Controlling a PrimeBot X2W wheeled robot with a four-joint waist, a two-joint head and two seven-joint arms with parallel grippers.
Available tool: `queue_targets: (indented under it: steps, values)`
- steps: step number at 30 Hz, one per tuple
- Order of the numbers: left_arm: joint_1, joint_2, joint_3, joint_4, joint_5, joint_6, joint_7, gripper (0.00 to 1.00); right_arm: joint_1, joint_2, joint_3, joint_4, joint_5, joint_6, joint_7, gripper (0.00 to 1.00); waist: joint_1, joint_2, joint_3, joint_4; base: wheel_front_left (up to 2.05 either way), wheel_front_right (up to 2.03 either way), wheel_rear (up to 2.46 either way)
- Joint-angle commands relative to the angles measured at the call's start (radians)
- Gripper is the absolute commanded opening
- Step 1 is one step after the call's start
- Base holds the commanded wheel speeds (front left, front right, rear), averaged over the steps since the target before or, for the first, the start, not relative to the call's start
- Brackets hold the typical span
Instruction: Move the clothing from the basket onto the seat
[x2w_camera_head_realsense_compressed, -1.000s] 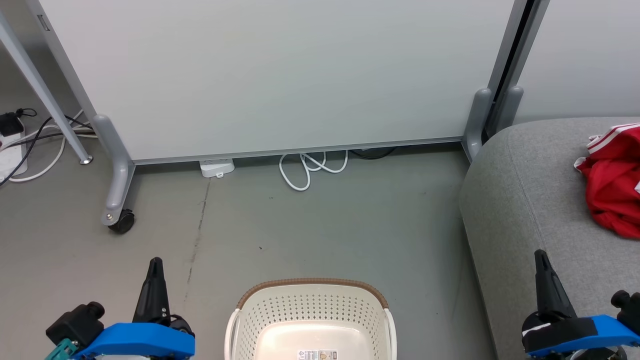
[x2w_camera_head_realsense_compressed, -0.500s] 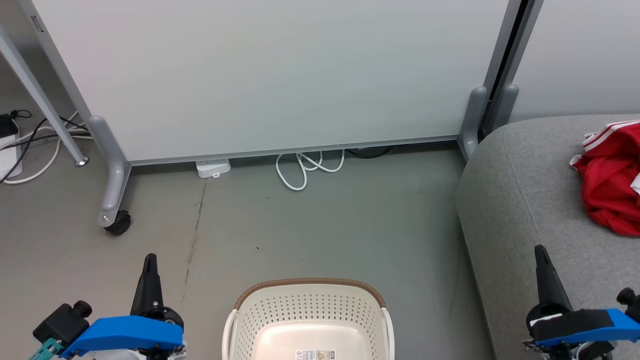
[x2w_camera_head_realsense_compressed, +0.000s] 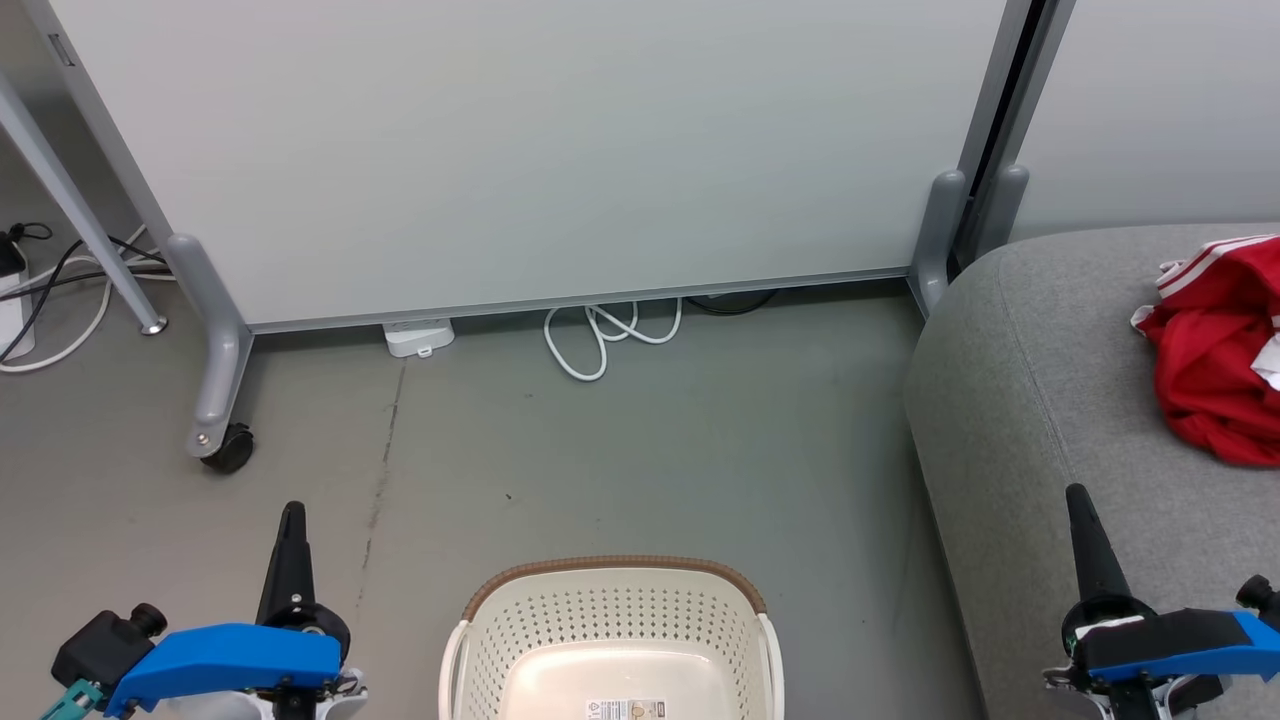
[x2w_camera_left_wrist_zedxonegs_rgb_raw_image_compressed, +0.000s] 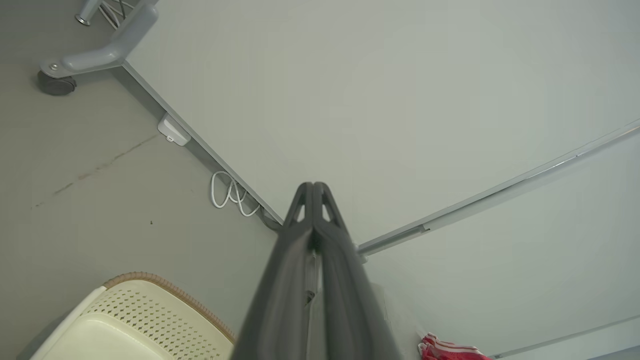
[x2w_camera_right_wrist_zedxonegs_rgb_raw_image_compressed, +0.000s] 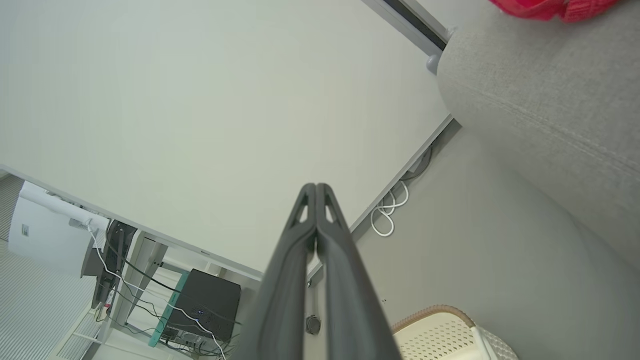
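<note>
- Since the bright red clothing with white striped trim (x2w_camera_head_realsense_compressed: 1215, 370) lay bunched on the large light grey fabric seat (x2w_camera_head_realsense_compressed: 1040, 400), well to the right of and beyond the cream-white perforated plastic basket with its brown woven-look rim (x2w_camera_head_realsense_compressed: 612, 566), the transfer looked done or nearly so. The heap ran past the picture's edge, so whether it held both garments could not be told.
- What showed of the basket's floor carried just a printed label (x2w_camera_head_realsense_compressed: 627, 709), which fitted that reading.
- The left gripper (x2w_camera_head_realsense_compressed: 292, 512) hung just left of the basket, and the right gripper (x2w_camera_head_realsense_compressed: 1076, 492) hung to the basket's right, seen against the seat's near edge. Each had its two dark fingers pressed together on nothing, likely a parked pose with no garment in reach to pinch.
- Beyond the basket, a looped white cable (x2w_camera_head_realsense_compressed: 600, 340) lay at the foot of a pale partition panel (x2w_camera_head_realsense_compressed: 550, 150), well clear of both arms.
</note>
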Motion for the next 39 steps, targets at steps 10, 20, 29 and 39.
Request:
queue_targets:
  steps: [10, 20, 29, 39]
  values:
    - [-0.035, 0.001, 0.018, -0.013, -0.121, -0.007, 0.03, 0.0, -0.032, -0.005, -0.003, -0.004, 0.123, 0.0, 0.03, 0.0, -0.0001, 0.0, 0.001, -0.007, 0.0, 0.0, 0.0]
    - [-0.043, 0.0, 0.027, -0.014, -0.22, -0.009, 0.054, 0.0, -0.039, -0.005, -0.004, -0.002, 0.223, 0.001, 0.055, 0.0, -0.0001, 0.0, 0.003, -0.014, 0.0, 0.0, 0.0]
    - [-0.048, 0.0, 0.036, -0.015, -0.302, -0.01, 0.076, 0.0, -0.044, -0.005, -0.004, 0.001, 0.305, 0.001, 0.075, 0.0, -0.0001, 0.0, 0.004, -0.02, 0.0, 0.0, 0.0]
    - [-0.054, 0.0, 0.045, -0.015, -0.386, -0.011, 0.096, 0.0, -0.05, -0.005, -0.004, 0.003, 0.389, 0.001, 0.098, 0.0, -0.0001, 0.0, 0.005, -0.027, 0.0, 0.0, 0.0]
